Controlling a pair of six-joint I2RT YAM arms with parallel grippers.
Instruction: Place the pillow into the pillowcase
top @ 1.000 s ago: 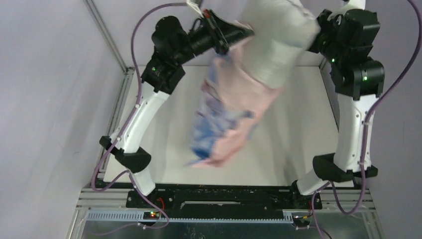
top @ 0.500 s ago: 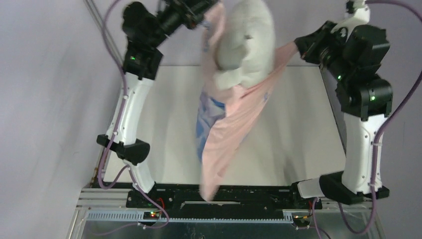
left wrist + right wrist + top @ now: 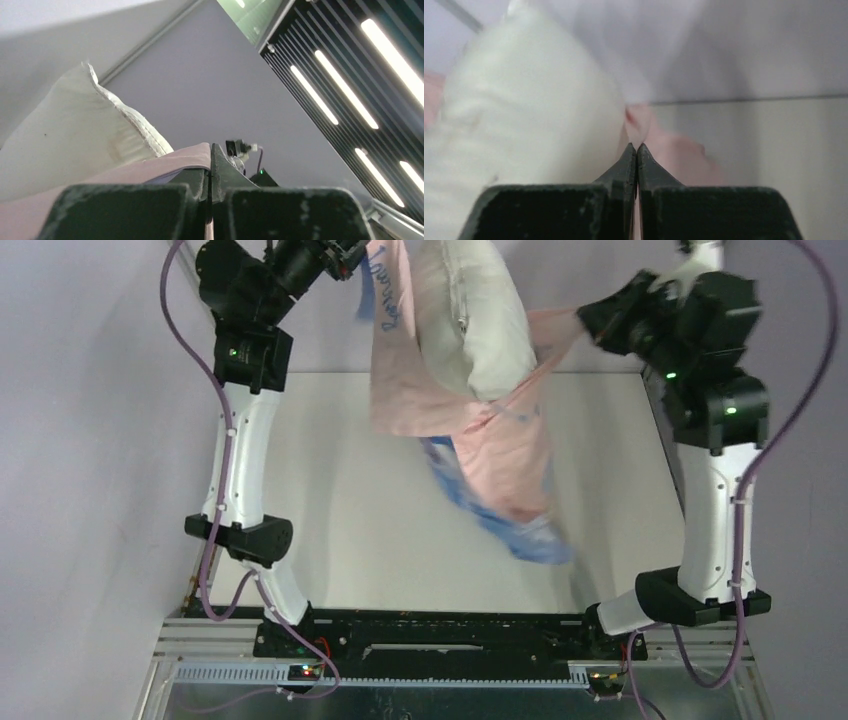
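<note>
Left arm: white-and-black arm (image 3: pixel 240 440) raised high, its wrist at the top of the overhead view.
Left gripper: the left gripper (image 3: pixel 352 258) has its black fingers pressed together on a corner of the case's rim. In the wrist view the left gripper (image 3: pixel 210 150) shows pink cloth running in from the side and ending between the fingertips.
Pillowcase, near edge: thin pale pink fabric pillowcase (image 3: pixel 400 370) with blue cursive lettering hangs just right of the left gripper and falls as a loose sheet below it.
Pillow: large plump white rectangular pillow of soft textured fabric (image 3: pixel 480 320) sits between the two grippers, well above the table and tilted. Its lower end is wrapped in pink cloth and its upper part (image 3: pixel 75 130) stands bare. It fills the space beside the left fingers and beside the right ones (image 3: pixel 524 100).
Pillowcase, lower part: below the pillow the case trails down towards the right arm's base, showing its blue side (image 3: pixel 525 530), blurred. Whether its tip touches the table cannot be told.
Right gripper: the right gripper (image 3: pixel 592 318) is clamped on the opposite rim, and a taut pink strip runs from it across to the pillow. The wrist view shows the right gripper (image 3: pixel 637 146) with its tips closed and pink fabric (image 3: pixel 669 150) bunched just beyond them.
Table: flat white tabletop (image 3: pixel 330 500) lies well below both grippers.
</note>
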